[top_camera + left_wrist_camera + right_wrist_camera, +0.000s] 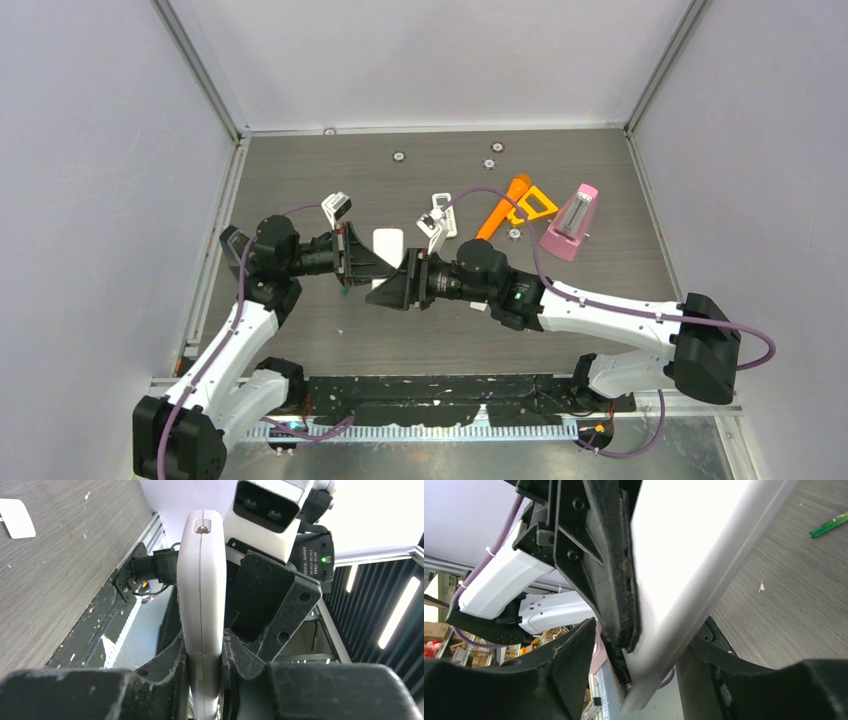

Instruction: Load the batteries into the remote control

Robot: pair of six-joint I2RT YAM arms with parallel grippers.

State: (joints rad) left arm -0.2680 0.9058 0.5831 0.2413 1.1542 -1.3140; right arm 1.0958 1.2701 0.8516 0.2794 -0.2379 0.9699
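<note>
The white remote control (201, 580) is held edge-on in the air, with my left gripper (205, 655) shut on its near end. In the top view the left gripper (368, 262) and right gripper (398, 290) meet tip to tip and hide part of the remote. My right gripper (639, 650) straddles the remote's (694, 555) other end, jaws open. Its right finger lies against the remote's edge and its left finger stands apart. A dark battery with a silvery end (625, 674) sits in the remote's underside. A green battery (829, 525) lies on the table.
A flat white piece (15, 517) lies on the table; the remote shows as a white rectangle (388, 245) beside the grippers. Farther back are a white gadget (443, 212), an orange tool (515, 203), a pink wedge-shaped object (570, 225) and several small discs (398, 156).
</note>
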